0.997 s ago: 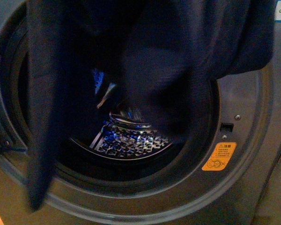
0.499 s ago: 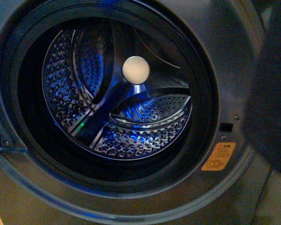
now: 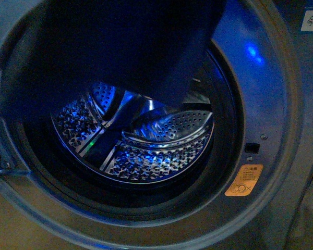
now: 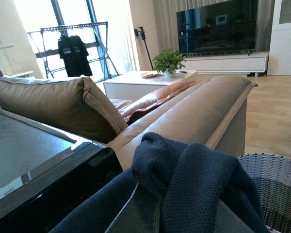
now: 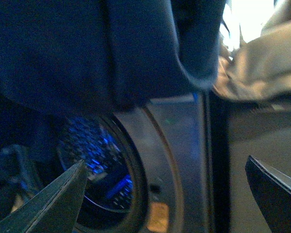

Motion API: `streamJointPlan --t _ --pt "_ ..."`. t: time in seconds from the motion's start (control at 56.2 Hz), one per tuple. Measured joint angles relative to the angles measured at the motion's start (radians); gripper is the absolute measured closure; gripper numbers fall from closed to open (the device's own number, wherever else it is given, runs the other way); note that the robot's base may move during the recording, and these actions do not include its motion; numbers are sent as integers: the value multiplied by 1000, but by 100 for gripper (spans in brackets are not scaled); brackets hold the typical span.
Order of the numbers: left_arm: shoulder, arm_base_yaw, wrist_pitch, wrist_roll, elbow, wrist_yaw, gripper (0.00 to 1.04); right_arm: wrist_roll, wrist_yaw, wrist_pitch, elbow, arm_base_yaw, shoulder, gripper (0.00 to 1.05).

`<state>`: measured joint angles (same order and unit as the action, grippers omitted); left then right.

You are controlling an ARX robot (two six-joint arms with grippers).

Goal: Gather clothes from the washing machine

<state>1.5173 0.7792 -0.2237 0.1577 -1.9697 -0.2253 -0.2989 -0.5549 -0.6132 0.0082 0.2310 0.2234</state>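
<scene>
The washing machine fills the front view. Its round opening is uncovered and the perforated drum is lit blue, with nothing lying in the part that shows. A tan sofa stands just beside the machine. A dark navy garment hangs across the upper half of the opening, clear of the drum. In the left wrist view the same waffle-knit cloth lies bunched in loose folds right in front of the camera. Near it and lower down is a grey woven basket. The left claw is buried under those folds, so I cannot tell how its jaws stand. The right claw is plainly spread wide with nothing between its fingers, and it hangs under the drooping cloth. By the look of it the garment is light, limp and not slippery. It will sag and trail whichever way it is lifted, so a pinch on a thick gathered fold should hold better than a grip on a single edge. An orange sticker marks the machine's front panel.
</scene>
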Motion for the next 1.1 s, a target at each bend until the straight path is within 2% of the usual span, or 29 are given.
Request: streamJointPlan --t 0.036,0.142,0.303,0.427,0.552,0.659,0.873,1.104 --pt "0 0 0 0 0 2 98 -85 -80 -122 15 48 56 7" --pt "0 -2 0 0 -2 10 98 -230 -177 -326 114 133 166 7" --pt "0 -3 0 0 -2 9 98 -265 -186 -326 228 124 205 7" --pt "0 -3 0 -1 -2 7 98 -199 -126 -235 303 18 214 7" --pt "0 -3 0 -1 -2 7 98 -28 28 -212 420 -195 324 7" --pt "0 -3 0 -1 -2 7 98 76 104 -224 493 -312 441 7" --pt "0 -3 0 0 -2 10 98 177 204 -243 583 -412 621 7" --pt "0 -3 0 0 -2 14 98 254 302 -224 645 -568 707 7"
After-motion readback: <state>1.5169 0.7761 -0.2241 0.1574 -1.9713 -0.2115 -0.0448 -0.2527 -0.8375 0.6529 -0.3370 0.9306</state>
